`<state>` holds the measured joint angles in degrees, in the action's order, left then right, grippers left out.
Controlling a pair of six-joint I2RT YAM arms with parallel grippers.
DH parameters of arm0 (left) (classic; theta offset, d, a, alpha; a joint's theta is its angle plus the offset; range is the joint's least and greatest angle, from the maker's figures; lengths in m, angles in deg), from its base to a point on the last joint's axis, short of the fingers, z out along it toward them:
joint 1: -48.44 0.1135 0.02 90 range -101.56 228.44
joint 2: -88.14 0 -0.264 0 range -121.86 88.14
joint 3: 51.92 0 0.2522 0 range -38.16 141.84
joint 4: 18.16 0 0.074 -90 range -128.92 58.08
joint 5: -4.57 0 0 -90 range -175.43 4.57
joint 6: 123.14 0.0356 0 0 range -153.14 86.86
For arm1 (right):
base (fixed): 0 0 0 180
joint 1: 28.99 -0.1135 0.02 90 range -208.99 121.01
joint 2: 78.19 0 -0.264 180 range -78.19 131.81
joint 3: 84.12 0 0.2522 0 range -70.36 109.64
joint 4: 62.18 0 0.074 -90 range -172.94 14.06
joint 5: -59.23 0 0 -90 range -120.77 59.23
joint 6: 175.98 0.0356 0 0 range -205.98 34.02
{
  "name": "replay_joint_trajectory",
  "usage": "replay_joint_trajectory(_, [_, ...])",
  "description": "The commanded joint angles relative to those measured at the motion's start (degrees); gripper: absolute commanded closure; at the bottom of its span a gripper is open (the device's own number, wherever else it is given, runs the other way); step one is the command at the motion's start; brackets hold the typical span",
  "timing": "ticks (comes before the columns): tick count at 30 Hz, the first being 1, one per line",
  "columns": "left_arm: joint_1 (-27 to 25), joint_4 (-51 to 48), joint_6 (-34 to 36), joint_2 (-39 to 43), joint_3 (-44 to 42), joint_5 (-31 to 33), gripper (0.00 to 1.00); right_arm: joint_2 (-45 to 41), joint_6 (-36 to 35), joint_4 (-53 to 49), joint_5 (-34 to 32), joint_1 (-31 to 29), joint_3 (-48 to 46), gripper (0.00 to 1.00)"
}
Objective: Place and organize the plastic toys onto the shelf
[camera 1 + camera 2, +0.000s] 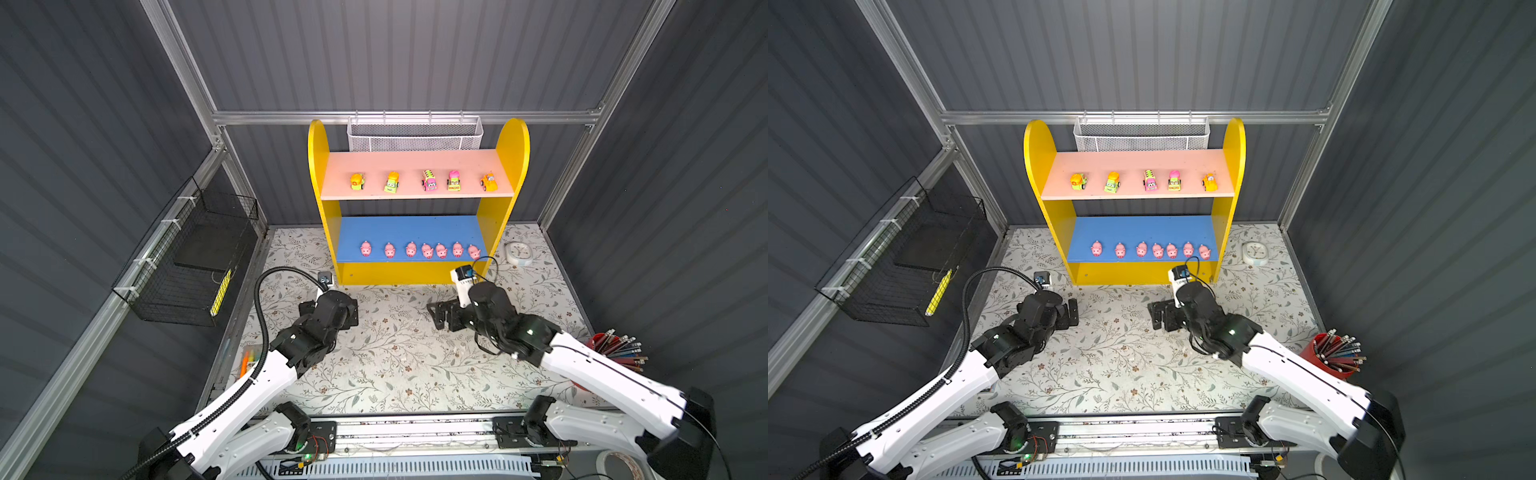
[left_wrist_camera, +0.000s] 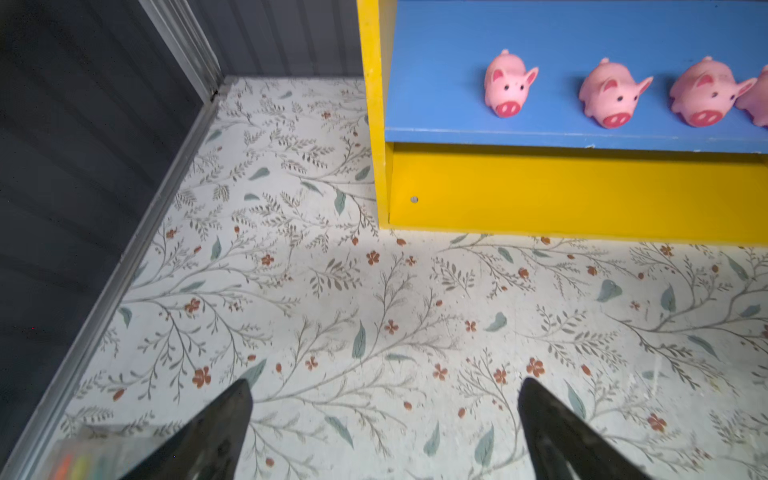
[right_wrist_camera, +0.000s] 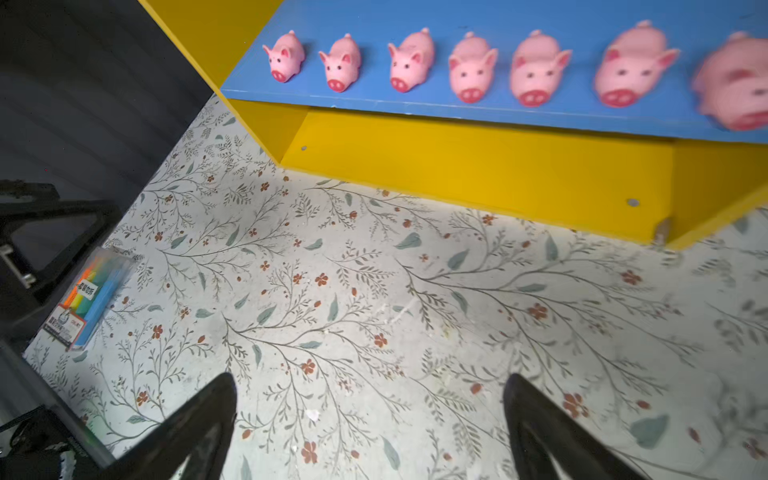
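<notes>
Shelf stands at far edge of tabletop, centred. Five toy vehicles in row near front edge of pink upper board, spaced apart. Seven pink pigs in row along front edge of blue lower board, snouts forward, right-hand ones closer together. Left gripper jaws wide, empty, above tabletop before shelf's left corner. Right gripper jaws wide, empty, above tabletop before shelf's right half
</notes>
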<state>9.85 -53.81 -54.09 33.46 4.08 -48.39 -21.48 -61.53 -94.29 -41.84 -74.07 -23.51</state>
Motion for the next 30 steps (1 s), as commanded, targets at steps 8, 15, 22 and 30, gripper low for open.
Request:
replay_joint_trajectory(8, [15.6, 34.5, 14.9, -12.2, -9.5, 2.8, 0.00, -15.3, 0.5, 1.7, -10.0, 5.0, -16.0, 0.01])
replay_joint_trajectory(15, [22.7, 60.7, 23.1, -25.1, -17.1, -0.3, 0.00, -14.7, -3.4, 4.9, -12.6, 12.6, -18.5, 0.01])
replay_joint_trajectory(22, [29.7, 76.9, 20.3, -33.9, -21.9, -7.4, 0.00, -16.9, -12.2, 20.1, -18.3, 20.0, -26.5, 0.01])
replay_joint_trajectory(30, [32.6, 80.8, 18.9, -43.1, -19.0, -13.4, 0.00, -10.5, -18.5, 38.9, -12.8, 34.9, -31.0, 0.01])
